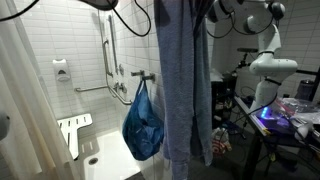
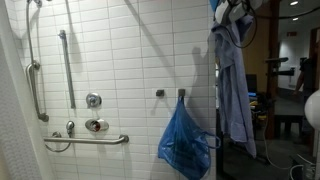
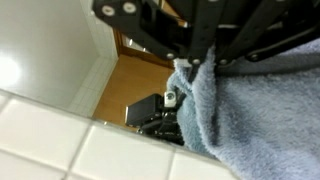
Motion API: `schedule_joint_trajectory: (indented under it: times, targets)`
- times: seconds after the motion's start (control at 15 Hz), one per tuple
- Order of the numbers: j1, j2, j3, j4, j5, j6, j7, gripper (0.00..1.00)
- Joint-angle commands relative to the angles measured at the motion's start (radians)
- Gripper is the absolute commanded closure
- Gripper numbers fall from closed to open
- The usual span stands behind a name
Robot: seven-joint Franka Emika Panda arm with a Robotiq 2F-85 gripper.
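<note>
Grab bars (image 2: pixel 66 65) are fixed to the tiled wall (image 2: pixel 130 50). A blue bag (image 2: pixel 183 140) hangs from its wall hook (image 2: pixel 181 93). Rightward, the gripper (image 3: pixel 190 62), jaws clamped on the grey-blue cloth (image 2: pixel 232 85), holds it high so it drapes freely.

The towel (image 3: pixel 255 115) at the black gripper (image 3: pixel 195 62) is a plain, faded blue-grey. Below the gripper and off to one side, a bright blue bag (image 2: pixel 184 140) stands out against a wall (image 2: pixel 120 50) of glossy white tiles laid in a straight grid with thin grey joints. Farther from the gripper are silver rails (image 2: pixel 66 65), a white slotted seat (image 1: pixel 74 130) and a cream curtain (image 1: pixel 25 100). In the wrist view, a honey-brown wooden panel (image 3: pixel 130 85) shows behind the gripper.
</note>
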Motion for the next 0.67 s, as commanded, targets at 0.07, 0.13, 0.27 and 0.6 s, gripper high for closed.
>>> schedule_joint_trajectory:
  times: [0.07, 0.13, 0.27, 0.6]
  targets:
    - [-0.122, -0.157, 0.153, -0.197, 0.086, 0.198, 0.188, 0.99]
    - [-0.136, -0.19, 0.187, -0.226, 0.185, 0.215, 0.154, 0.99]
    - [-0.158, -0.225, 0.249, -0.259, 0.295, 0.238, 0.146, 0.99]
    - [-0.202, -0.302, 0.356, -0.263, 0.459, 0.223, 0.147, 0.99]
